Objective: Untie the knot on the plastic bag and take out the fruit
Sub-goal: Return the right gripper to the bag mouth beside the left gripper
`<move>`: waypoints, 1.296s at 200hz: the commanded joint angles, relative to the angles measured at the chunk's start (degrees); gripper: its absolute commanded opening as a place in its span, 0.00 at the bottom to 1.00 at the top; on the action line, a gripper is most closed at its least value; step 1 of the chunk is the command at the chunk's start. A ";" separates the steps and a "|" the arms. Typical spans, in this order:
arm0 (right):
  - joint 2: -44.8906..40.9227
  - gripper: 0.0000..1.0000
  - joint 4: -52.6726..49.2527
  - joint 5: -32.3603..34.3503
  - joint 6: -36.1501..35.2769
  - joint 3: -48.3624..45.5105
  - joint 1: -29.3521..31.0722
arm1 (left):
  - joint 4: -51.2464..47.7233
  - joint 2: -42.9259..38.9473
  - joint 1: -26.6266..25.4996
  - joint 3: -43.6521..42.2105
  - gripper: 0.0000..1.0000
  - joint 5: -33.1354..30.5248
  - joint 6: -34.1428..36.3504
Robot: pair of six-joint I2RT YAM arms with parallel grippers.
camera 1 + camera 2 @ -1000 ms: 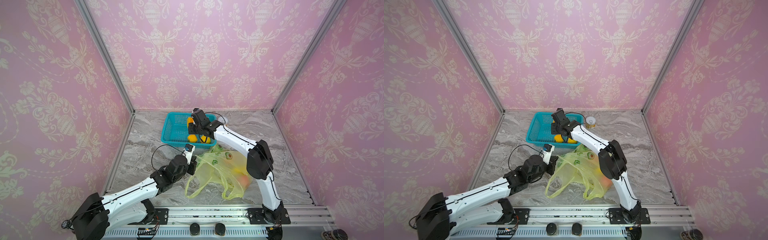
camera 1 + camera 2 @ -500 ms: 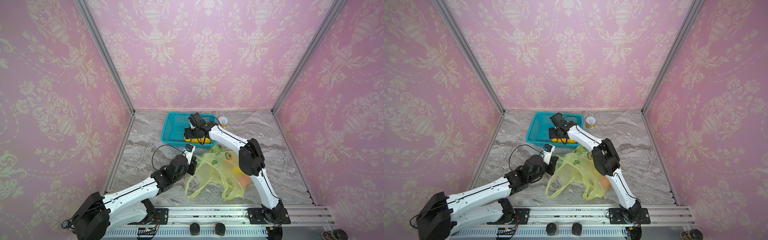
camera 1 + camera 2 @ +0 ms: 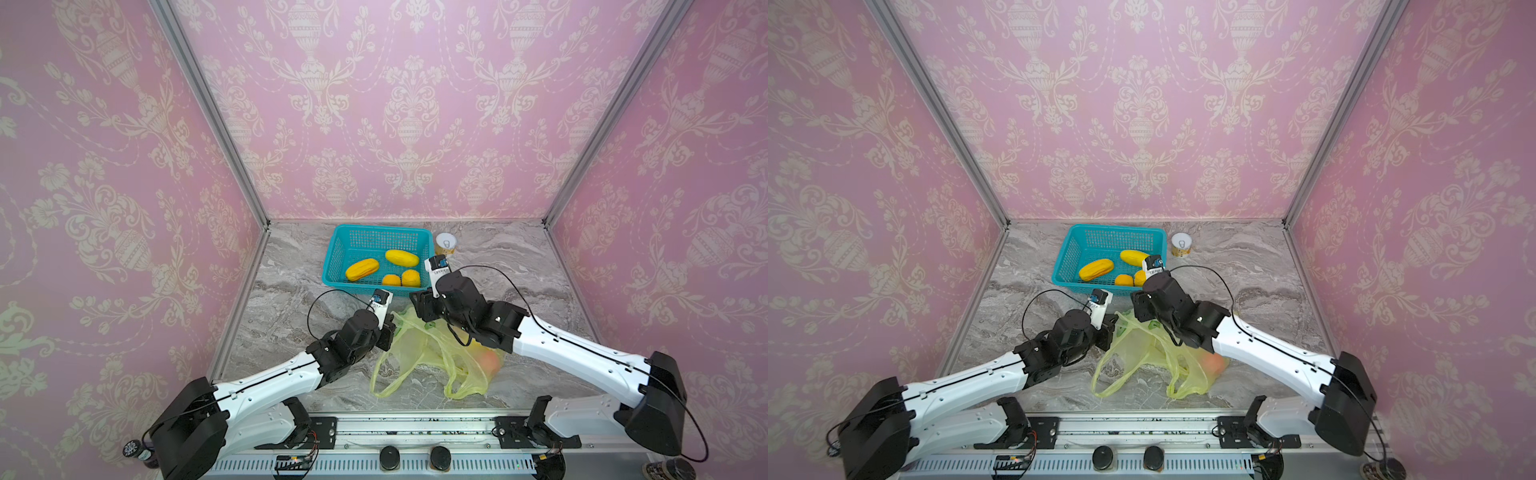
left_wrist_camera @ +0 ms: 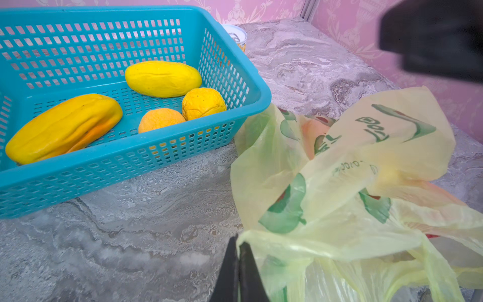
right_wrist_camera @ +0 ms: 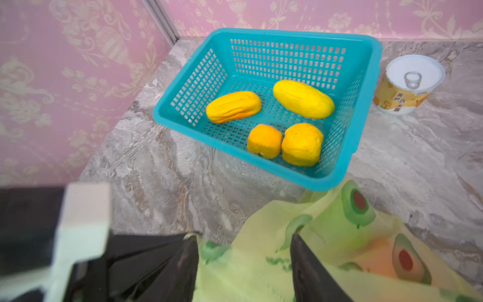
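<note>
Your left gripper (image 3: 390, 332) sits low over the marble table (image 3: 291, 299), at the left edge of the plastic bag (image 3: 419, 353). In the left wrist view its fingers (image 4: 230, 264) are pressed together, pinching a fold of the bag's rim.

Straight behind that, the teal basket (image 3: 382, 227) holds four fruits. There are two yellow oblong ones (image 3: 362, 269) (image 3: 402, 257) and two orange round ones (image 3: 391, 280) (image 3: 411, 278) side by side against its near wall.

The bag lies crumpled on the table, nearer you than the basket, its far edge touching the basket's near right corner. Its two loop handles (image 3: 386, 382) lie as separate loose loops on the near side. A pink-orange fruit (image 3: 490, 361) shows through the plastic on the bag's right side, partly under your right arm.

Your right gripper (image 5: 244, 261) hangs above the bag's far edge. Its fingers (image 5: 188, 261) are spread apart with nothing between them, and only bag plastic is below.

The white-topped can (image 3: 446, 243) stands upright just right of the basket's far right corner.
</note>
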 commanded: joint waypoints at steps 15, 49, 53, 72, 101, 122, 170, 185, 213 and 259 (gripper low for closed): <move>-6.88 0.37 3.65 8.47 -1.97 -9.43 8.28 | 1.80 2.19 0.31 0.09 0.00 0.75 -1.56; -1.25 0.22 2.79 12.14 -1.76 -9.12 13.58 | -0.47 4.09 0.35 6.88 0.00 -2.77 -3.07; -0.64 0.20 2.62 12.81 -1.38 -9.03 13.78 | -0.78 4.33 0.34 7.85 0.00 -2.82 -3.42; 1.01 0.18 2.52 14.69 1.53 -9.65 13.90 | -1.66 4.75 0.34 10.09 0.00 0.49 -4.42; 3.58 0.19 3.87 13.66 2.81 -10.81 13.90 | -1.63 1.94 0.34 8.52 0.00 0.74 -6.64; 7.18 0.19 0.03 17.84 5.89 -9.69 13.82 | -0.71 -0.39 0.34 7.59 0.00 3.62 -7.10; 13.74 0.30 -11.72 25.72 18.77 -7.61 11.24 | -2.00 -3.92 0.30 5.77 0.00 4.49 -7.42; 16.50 0.34 -18.61 28.19 23.32 -5.22 10.22 | -2.57 -5.34 0.33 5.55 0.00 3.99 -6.99; 20.97 0.52 -33.06 33.66 34.45 -0.77 9.99 | -3.21 -6.21 0.34 5.59 0.00 3.95 -6.76; 26.19 0.72 -43.30 34.97 44.12 0.79 8.83 | -2.98 -6.18 0.34 5.29 0.00 3.95 -6.58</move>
